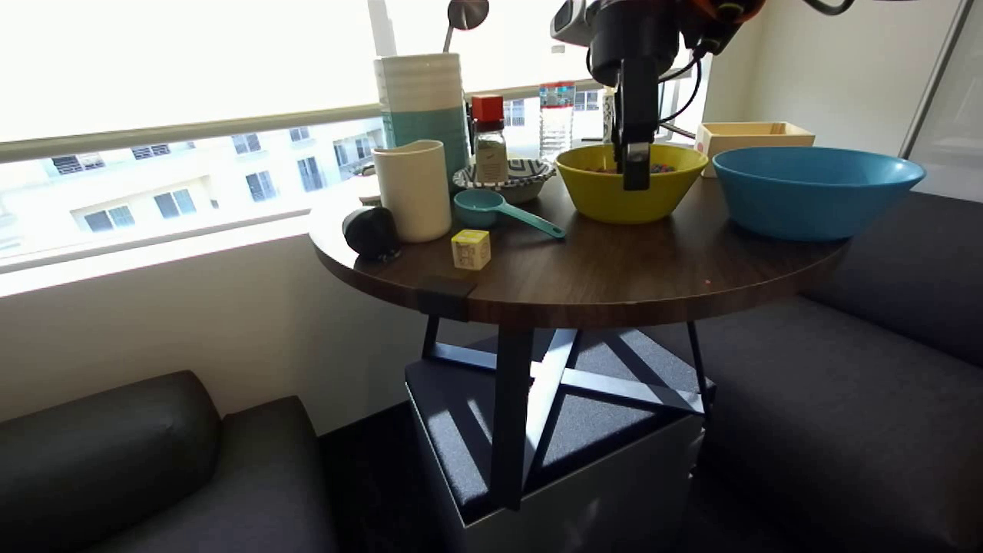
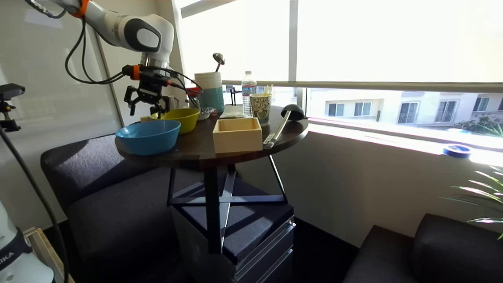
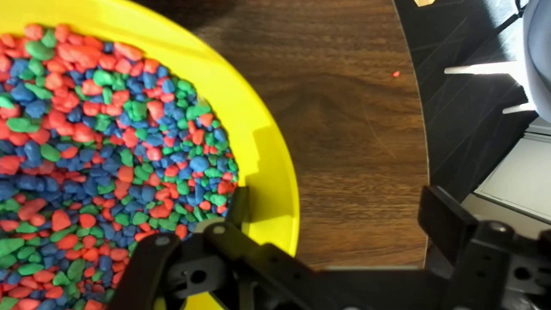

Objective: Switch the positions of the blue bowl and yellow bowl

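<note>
On the round wooden table (image 1: 614,267), the teal-blue bowl (image 1: 810,196) stands just beside the yellow bowl (image 1: 633,207), which holds red, green and blue pebbles (image 3: 107,129). The gripper (image 3: 342,211) has its jaws spread wide at the yellow rim, one finger over the bowl's inside, the other beyond its outside; whether either touches, I cannot tell. A teal measuring scoop (image 1: 480,209) lies beside the cream cup (image 1: 413,192).

The fingers (image 3: 445,221) point down, spread wide apart.
</note>
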`<control>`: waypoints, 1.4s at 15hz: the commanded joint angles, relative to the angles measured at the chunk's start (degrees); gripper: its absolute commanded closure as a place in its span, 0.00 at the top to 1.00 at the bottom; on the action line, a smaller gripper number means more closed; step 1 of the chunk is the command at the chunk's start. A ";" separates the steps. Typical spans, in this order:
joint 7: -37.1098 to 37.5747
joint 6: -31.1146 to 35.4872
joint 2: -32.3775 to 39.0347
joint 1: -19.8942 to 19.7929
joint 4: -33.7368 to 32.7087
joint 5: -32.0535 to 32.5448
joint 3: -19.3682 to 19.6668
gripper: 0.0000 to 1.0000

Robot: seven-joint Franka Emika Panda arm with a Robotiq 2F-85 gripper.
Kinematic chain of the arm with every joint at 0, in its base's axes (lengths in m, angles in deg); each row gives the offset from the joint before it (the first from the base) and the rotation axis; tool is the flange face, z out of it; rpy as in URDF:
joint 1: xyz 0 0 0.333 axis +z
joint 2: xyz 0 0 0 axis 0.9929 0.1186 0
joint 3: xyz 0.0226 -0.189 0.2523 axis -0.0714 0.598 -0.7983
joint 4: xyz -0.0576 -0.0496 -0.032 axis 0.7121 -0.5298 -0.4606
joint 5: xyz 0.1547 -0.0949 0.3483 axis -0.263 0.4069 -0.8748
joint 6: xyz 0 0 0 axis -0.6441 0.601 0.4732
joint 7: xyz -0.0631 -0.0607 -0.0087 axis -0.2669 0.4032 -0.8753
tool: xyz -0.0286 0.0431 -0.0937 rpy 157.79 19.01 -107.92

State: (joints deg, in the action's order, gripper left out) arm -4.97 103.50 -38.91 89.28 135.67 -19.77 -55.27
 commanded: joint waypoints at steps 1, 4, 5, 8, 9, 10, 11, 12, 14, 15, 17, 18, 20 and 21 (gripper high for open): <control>-0.22 -2.12 -0.54 0.85 0.75 -1.27 -0.79 1.00; 0.83 -3.75 -0.54 1.01 1.53 -0.43 -1.25 1.00; 1.04 -3.89 -0.79 1.07 1.93 -0.52 -1.36 1.00; 1.66 -3.91 -1.04 1.40 2.58 -0.93 -1.83 1.00; 1.84 -3.88 -1.01 1.53 2.69 -1.01 -1.96 1.00; 2.04 -3.70 -1.18 1.74 2.90 -1.04 -2.11 1.00; 2.23 -3.80 -1.28 1.93 3.06 -1.07 -2.31 1.00; 2.78 -4.26 -1.41 2.08 3.22 -0.88 -2.52 1.00; 4.38 -4.87 -2.14 2.37 3.71 -0.82 -2.87 1.00; 4.90 -5.17 -2.32 2.56 3.80 -0.82 -3.02 1.00; 5.89 -5.90 -3.05 2.88 4.11 -1.03 -3.39 1.00; 6.63 -6.17 -3.56 3.06 4.34 -0.97 -3.51 1.00; 7.49 -6.83 -4.36 3.47 4.65 -1.13 -3.69 1.00; 7.96 -6.90 -4.70 3.58 4.91 -1.12 -3.75 1.00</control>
State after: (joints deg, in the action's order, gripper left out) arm 0.73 97.76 -40.82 91.99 138.37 -19.76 -58.71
